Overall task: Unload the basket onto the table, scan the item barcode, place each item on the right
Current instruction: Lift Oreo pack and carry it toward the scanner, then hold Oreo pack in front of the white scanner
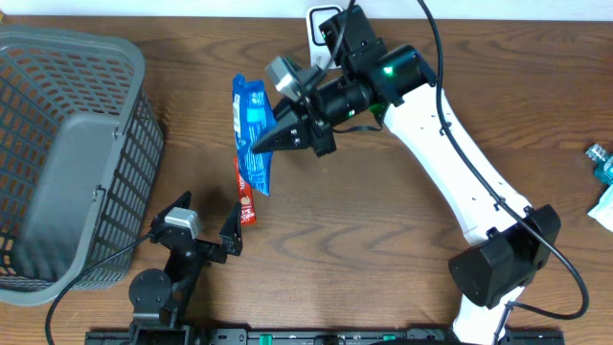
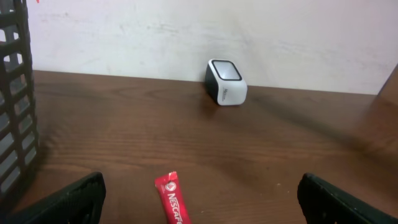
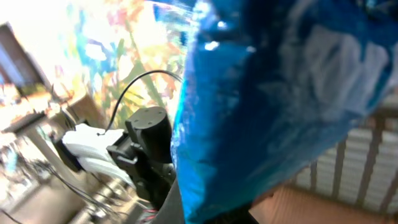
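Wooden table (image 1: 383, 240), right arm (image 1: 460, 163) stretched leftward, right hand (image 1: 261, 146) clamped on blue packet (image 1: 251, 110), left hand (image 1: 205, 217) low, spread wide

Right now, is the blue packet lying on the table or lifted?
Lifted: the right gripper, shut on the blue packet, holds it off the table.

Right wrist view is about half blue packet (image 3: 273, 93), blurry, print unreadable, with the right gripper (image 1: 271, 142) hidden behind it. Overhead, the scanner (image 1: 319, 20) at the far edge of the table (image 1: 383, 249) is mostly behind the right arm (image 1: 460, 163), the basket (image 1: 57, 144) runs off the left edge, and the red sachet (image 2: 172, 199) gets chopped by the left wrist view's bottom.
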Motion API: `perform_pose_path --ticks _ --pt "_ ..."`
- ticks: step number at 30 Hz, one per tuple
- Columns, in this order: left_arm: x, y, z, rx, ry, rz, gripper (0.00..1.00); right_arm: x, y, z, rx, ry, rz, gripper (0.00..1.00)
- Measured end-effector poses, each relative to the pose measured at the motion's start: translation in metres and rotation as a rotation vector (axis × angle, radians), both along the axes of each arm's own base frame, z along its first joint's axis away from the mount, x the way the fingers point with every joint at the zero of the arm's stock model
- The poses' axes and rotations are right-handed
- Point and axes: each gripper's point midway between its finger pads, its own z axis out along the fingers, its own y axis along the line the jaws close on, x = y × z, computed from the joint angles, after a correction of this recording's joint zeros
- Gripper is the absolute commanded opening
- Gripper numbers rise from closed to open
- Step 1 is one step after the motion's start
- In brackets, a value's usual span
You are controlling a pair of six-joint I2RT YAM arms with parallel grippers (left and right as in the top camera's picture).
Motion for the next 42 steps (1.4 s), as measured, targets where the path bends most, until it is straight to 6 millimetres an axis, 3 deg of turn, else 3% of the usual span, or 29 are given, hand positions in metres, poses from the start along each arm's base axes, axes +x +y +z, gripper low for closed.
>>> perform_pose_path --ticks 3,9,17,21,26,31,36,42 --pt "0.000 0.000 0.000 0.000 0.000 0.000 0.98 0.012 0.004 -0.009 -0.137 0.136 -0.075 0.02" --pt "0.000 0.000 0.000 0.000 0.000 0.000 0.98 0.054 0.003 -0.054 -0.516 0.448 -0.435 0.01" --pt "0.000 0.000 0.000 0.000 0.000 0.000 0.98 0.128 -0.009 -0.074 -0.597 0.588 -0.935 0.01" --pt "0.000 0.000 0.000 0.000 0.000 0.000 0.98 0.161 -0.018 -0.078 -0.559 0.730 -1.149 0.01" --pt "0.000 0.000 0.000 0.000 0.000 0.000 0.98 0.207 -0.013 -0.092 -0.437 0.900 -1.296 0.01" --pt "0.000 0.000 0.000 0.000 0.000 0.000 0.98 0.259 -0.006 -0.137 -0.318 1.122 -1.394 0.01" --pt "0.000 0.000 0.000 0.000 0.000 0.000 0.98 0.314 -0.028 -0.176 -0.143 1.266 -1.511 0.02" --pt "0.000 0.000 0.000 0.000 0.000 0.000 0.98 0.355 -0.050 -0.172 0.099 1.358 -1.536 0.02"
